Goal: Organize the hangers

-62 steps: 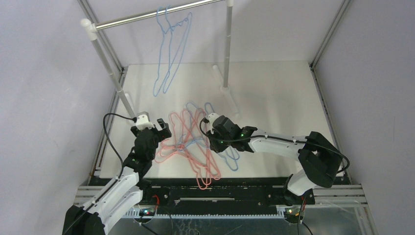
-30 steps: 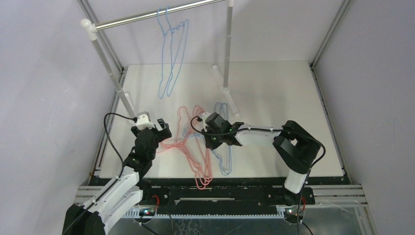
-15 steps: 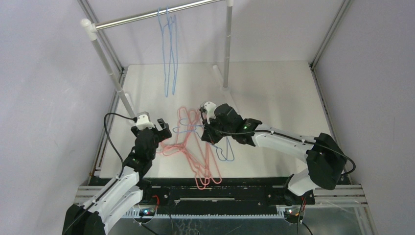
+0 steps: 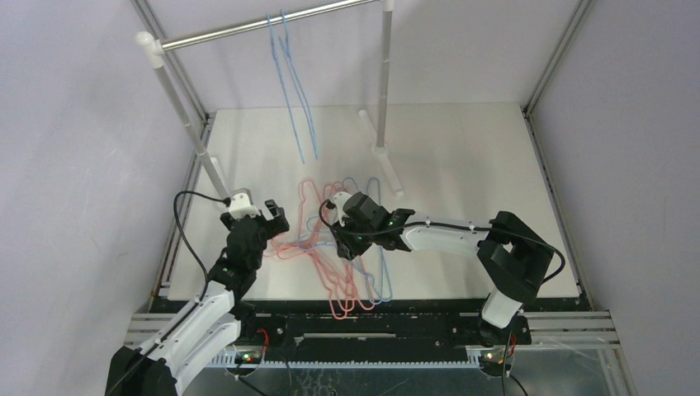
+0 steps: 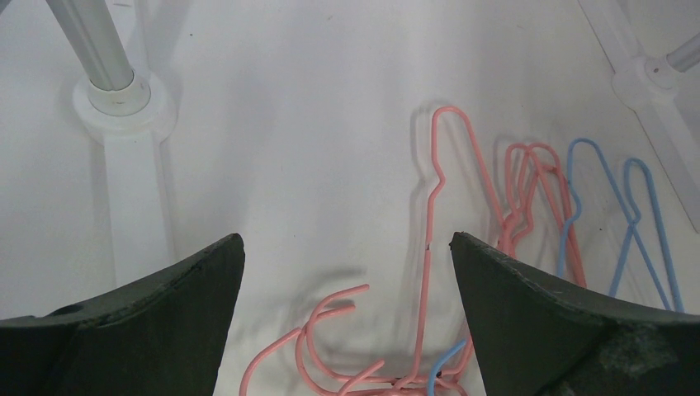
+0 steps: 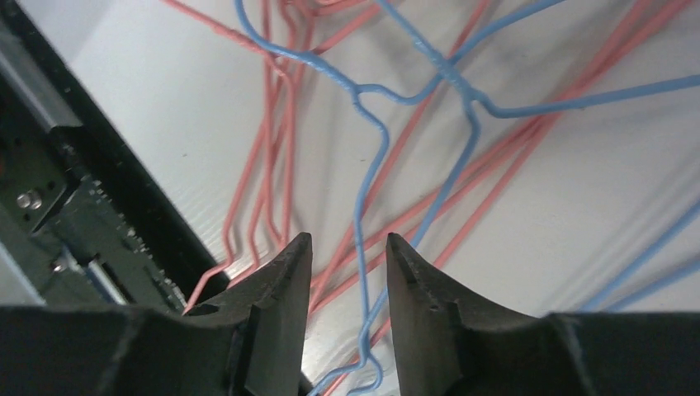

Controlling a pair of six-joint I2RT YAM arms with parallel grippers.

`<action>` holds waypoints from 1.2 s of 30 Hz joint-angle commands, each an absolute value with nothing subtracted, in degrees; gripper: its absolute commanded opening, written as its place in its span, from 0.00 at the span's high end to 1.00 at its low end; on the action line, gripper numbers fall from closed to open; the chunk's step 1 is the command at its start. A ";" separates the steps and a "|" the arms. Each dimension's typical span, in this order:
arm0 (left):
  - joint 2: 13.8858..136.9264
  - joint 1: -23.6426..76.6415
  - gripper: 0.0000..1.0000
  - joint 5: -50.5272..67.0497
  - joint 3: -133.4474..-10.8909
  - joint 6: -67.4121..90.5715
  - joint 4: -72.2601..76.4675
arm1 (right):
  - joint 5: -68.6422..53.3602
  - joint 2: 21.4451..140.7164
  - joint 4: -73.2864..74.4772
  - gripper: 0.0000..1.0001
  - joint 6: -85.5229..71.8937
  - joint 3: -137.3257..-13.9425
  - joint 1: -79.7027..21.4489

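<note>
Two light blue hangers (image 4: 295, 107) hang from the silver rail (image 4: 223, 30). On the table lies a tangled pile of pink hangers (image 4: 330, 285) and blue hangers (image 4: 381, 276). My right gripper (image 4: 345, 246) hovers over the pile's middle. In the right wrist view its jaws (image 6: 348, 247) stand partly open, and a blue hanger wire (image 6: 361, 206) runs loose between them over pink wires (image 6: 272, 148). My left gripper (image 4: 272, 221) sits at the pile's left edge, wide open (image 5: 347, 247) and holding nothing. Pink hooks (image 5: 330, 318) lie just below its jaws.
The rail's white posts (image 4: 186, 115) (image 4: 385, 74) stand at back left and back centre, and their bases (image 5: 122, 99) (image 5: 660, 74) rest on the table. The black front edge (image 6: 82, 206) runs close to the pile. Metal frame struts (image 4: 549, 66) border the table.
My right gripper has opened and let go of the blue hanger it held, and has shifted slightly left and nearer. The hung blue hangers swing on the rail. My left arm is unmoved.
</note>
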State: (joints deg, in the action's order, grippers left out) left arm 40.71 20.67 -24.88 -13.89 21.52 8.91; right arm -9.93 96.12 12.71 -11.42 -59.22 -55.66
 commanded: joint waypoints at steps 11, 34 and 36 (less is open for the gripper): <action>39.74 20.84 0.01 -24.87 -13.45 21.70 11.07 | -1.26 101.51 10.98 0.53 -11.69 -60.78 -53.22; 41.64 20.86 0.01 -24.87 -13.68 21.69 11.81 | -7.22 85.61 6.76 0.97 -13.26 -56.64 -50.72; 41.71 20.89 0.00 -24.87 -13.71 21.66 11.95 | -10.39 84.15 4.70 0.97 -14.31 -56.31 -49.85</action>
State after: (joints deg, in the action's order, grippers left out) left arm 41.63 20.67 -24.88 -13.89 21.52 8.93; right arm -6.26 88.27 10.26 -12.36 -56.64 -51.35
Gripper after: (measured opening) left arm 0.995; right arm 0.040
